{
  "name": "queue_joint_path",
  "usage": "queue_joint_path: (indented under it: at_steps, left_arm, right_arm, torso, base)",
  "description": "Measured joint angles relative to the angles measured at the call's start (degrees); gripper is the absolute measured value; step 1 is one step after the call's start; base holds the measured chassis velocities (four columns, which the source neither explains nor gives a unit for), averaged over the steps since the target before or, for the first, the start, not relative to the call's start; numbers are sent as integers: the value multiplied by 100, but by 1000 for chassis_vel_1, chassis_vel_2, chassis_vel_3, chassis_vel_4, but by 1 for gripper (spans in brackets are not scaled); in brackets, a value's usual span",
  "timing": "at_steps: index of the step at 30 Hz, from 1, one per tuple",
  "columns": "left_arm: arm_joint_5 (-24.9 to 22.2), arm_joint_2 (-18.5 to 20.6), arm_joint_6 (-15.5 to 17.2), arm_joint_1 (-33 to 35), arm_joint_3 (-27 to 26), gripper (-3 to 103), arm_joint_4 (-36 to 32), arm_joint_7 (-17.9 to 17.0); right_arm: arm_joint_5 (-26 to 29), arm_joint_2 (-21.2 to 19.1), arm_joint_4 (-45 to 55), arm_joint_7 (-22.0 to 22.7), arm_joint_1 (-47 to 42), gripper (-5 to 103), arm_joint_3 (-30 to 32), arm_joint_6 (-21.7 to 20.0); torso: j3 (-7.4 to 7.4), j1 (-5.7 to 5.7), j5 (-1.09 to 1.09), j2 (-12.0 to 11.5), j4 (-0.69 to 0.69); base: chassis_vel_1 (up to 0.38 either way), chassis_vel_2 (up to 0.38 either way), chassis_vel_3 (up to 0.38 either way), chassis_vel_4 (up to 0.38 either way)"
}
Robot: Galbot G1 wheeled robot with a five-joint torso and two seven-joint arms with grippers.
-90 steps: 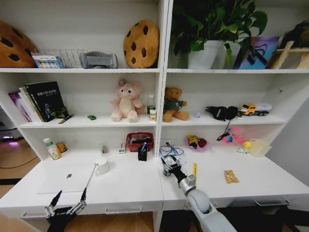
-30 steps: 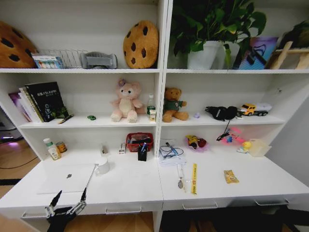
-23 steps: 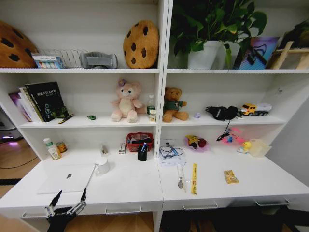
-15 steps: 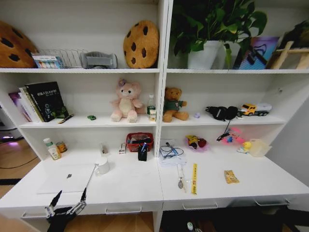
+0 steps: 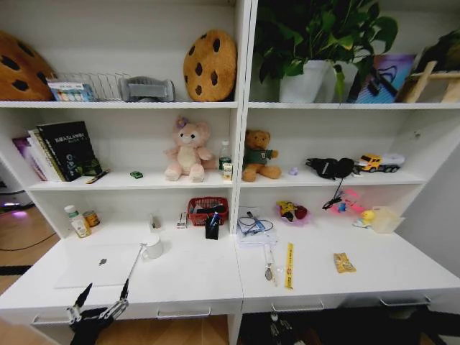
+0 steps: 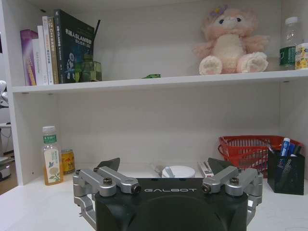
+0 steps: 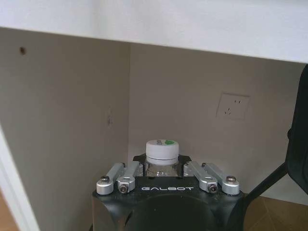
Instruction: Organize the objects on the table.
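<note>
The objects lie spread along the table (image 5: 194,280), and we read them off the head view like a clock face. The silver laptop (image 5: 100,264) lies closed and flat at about eight o'clock, near the front edge. A thin dark pen (image 5: 134,264) lies along its three o'clock edge, running up to the white mug (image 5: 152,246). Close to the centre a red basket (image 5: 208,209) stands against the back wall, with a black pen holder (image 5: 212,228) just in front of it holding blue pens. At about five o'clock a spoon (image 5: 267,263) and a yellow strip (image 5: 290,264) lie side by side but apart, and a small snack packet (image 5: 343,262) lies farther out towards four o'clock. The tiny green item (image 5: 136,174) sits one shelf above the table, at about ten o'clock, between the books (image 5: 61,149) and the pink plush toy (image 5: 188,151).

The left gripper (image 5: 106,287) hangs at seven o'clock, in front of the table's front edge and level with the laptop; its fingers are spread wide with nothing between them.

In the right wrist view, the right gripper (image 7: 161,162) is below the tabletop, facing a bare wall with a socket (image 7: 233,106). Its fingers are closed on a small clear bottle (image 7: 162,150) with a white cap, held upright.
</note>
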Motion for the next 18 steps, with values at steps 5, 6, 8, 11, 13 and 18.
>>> queue_joint_path:
  at_steps: [5,6,8,11,13,18]
  left_arm:
    - [0,0,0,0,0,100,0,0]
    - [0,0,0,0,0,100,0,0]
    - [0,0,0,0,0,100,0,0]
    - [0,0,0,0,0,100,0,0]
    - [0,0,0,0,0,100,0,0]
    - [0,0,0,0,0,100,0,0]
  right_arm:
    - [-51,77,-181,299,164,31,-2,49]
    - [-51,77,-181,299,164,31,-2,49]
    - [-185,75,-397,720,300,35,-12,269]
    - [-208,54,-481,848,333,40,-16,366]
    - [-138,-24,-562,888,295,57,-17,393]
    - [104,-43,-507,859,157,73,-36,416]
  torso:
    - [0,-1,1,0,1]
    - [0,-1,1,0,1]
    - [0,-1,-1,1,1]
    - [-1,-1,0,1,4]
    - [0,-1,-1,1,-1]
    - [0,-2,1,1,2]
  base:
    - [0,0,0,0]
    - [0,0,0,0]
    - [0,0,0,0]
    - [0,0,0,0]
    - [0,0,0,0]
    - [0,0,0,0]
